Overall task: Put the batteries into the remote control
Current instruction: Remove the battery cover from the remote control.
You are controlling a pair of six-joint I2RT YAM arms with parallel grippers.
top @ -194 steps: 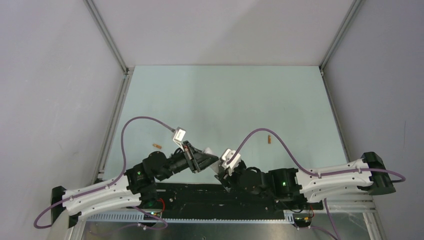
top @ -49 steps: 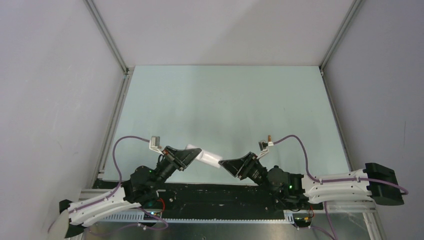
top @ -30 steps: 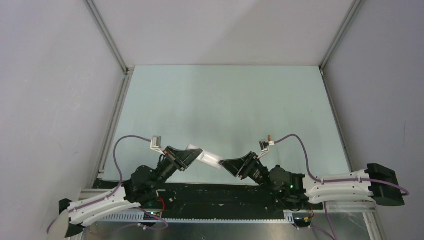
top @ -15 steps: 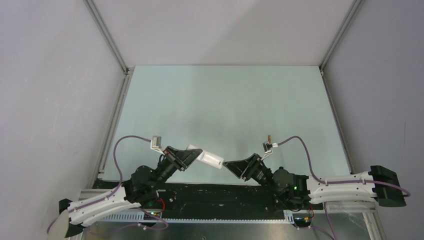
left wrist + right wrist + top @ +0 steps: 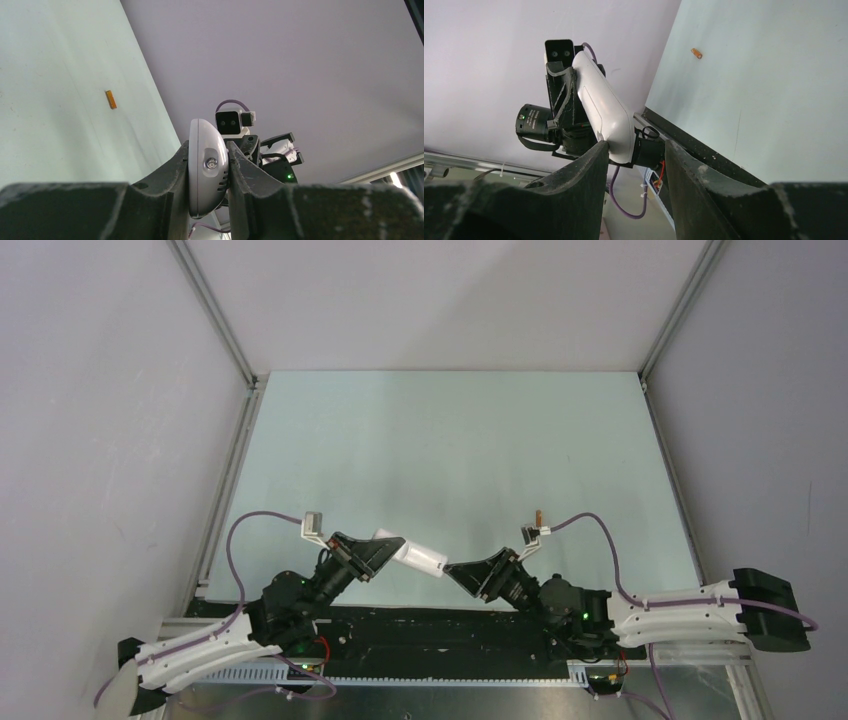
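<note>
Remote (image 5: 421,558) being held aloft, one end clamped by left pincer (image 5: 384,553). Long axis being aimed at right pincer (image 5: 635,150). Free end being straddled there, jaws partly apart. Battery (image 5: 540,515) and second battery (image 5: 696,53) being left on bench (image 5: 450,440), well apart.

Place: robotics lab test cell, my own workstation.

Evidence:
- a bare pale-green desk (image 5: 450,440), boxed in on three sides by plain grey wall panels (image 5: 100,440)
- aluminium frame rails (image 5: 215,310) running along the corners of the enclosure
- my left arm (image 5: 200,645) and right arm (image 5: 690,610), white-shelled, bolted to a black base rail (image 5: 430,635) at the near edge
- purple cables (image 5: 265,517) looped in the open
- a slotted cable duct (image 5: 450,675) along the front
</note>
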